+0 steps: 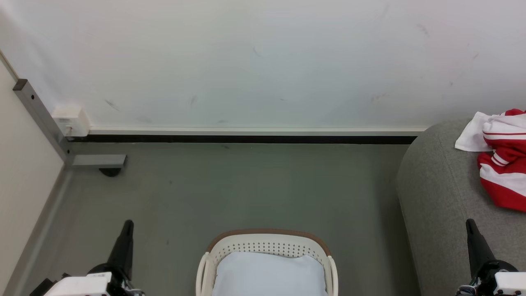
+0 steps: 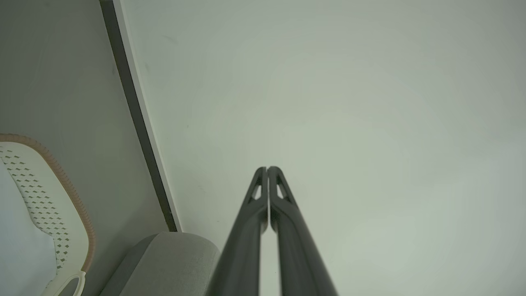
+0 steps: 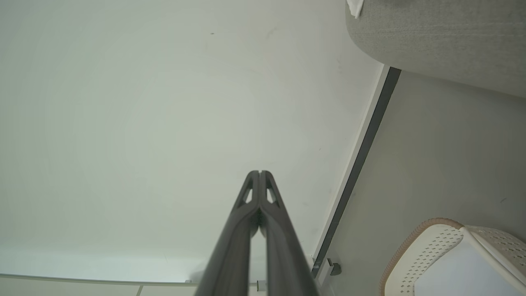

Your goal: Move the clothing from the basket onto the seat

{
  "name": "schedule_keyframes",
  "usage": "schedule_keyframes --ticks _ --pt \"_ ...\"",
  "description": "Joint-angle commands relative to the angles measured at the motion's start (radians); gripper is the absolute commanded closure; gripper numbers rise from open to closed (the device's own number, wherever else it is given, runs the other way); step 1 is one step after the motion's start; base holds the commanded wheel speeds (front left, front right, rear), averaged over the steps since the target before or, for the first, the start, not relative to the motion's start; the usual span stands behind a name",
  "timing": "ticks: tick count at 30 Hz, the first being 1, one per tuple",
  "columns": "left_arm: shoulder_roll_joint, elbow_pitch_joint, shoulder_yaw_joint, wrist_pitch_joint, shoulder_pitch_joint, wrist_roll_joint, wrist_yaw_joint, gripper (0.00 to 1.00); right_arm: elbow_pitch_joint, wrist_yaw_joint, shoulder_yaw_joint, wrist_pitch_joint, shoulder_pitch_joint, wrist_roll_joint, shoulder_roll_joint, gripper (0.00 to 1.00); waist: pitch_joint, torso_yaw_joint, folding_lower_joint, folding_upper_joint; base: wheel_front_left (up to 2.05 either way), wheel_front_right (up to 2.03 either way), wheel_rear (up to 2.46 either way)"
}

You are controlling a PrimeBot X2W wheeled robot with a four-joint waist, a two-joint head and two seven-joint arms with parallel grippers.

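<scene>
Dark fingers of the left gripper press together tip to tip, holding nothing, and point at the pale wall. The right gripper is the same, pinched closed on nothing. In the head view both sit low, one on either side of the basket and apart from it. A plain pale blue-white pad lies inside the basket. The clothing lies in a heap on the seat, off to the robot's right and running past that view's edge, so the task looks done.

Two risks remain, as I judge it. The garment's white corner lies near the seat's rounded shoulder, and a careless sweep of the right arm could drag it to the floor. The pad could also be mistaken for laundry and needlessly pulled out.
</scene>
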State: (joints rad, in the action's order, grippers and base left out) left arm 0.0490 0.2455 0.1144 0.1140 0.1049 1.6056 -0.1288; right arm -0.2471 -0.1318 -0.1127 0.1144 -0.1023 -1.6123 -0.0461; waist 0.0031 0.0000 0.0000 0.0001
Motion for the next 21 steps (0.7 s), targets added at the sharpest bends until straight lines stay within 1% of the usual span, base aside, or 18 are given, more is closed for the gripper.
schedule_keyframes --ticks 1,21 --pt "0.002 0.0 0.001 0.003 0.009 0.014 -0.006 1.0 0.006 0.002 -0.003 0.003 -0.012 -0.001 -0.008 1.0 0.0 0.0 0.0 -0.0001 0.0 0.0 0.0" --pt "0.002 0.0 0.001 0.003 0.009 0.014 -0.006 1.0 0.006 0.002 -0.003 0.003 -0.012 -0.001 -0.008 1.0 0.0 0.0 0.0 -0.0001 0.0 0.0 0.0"
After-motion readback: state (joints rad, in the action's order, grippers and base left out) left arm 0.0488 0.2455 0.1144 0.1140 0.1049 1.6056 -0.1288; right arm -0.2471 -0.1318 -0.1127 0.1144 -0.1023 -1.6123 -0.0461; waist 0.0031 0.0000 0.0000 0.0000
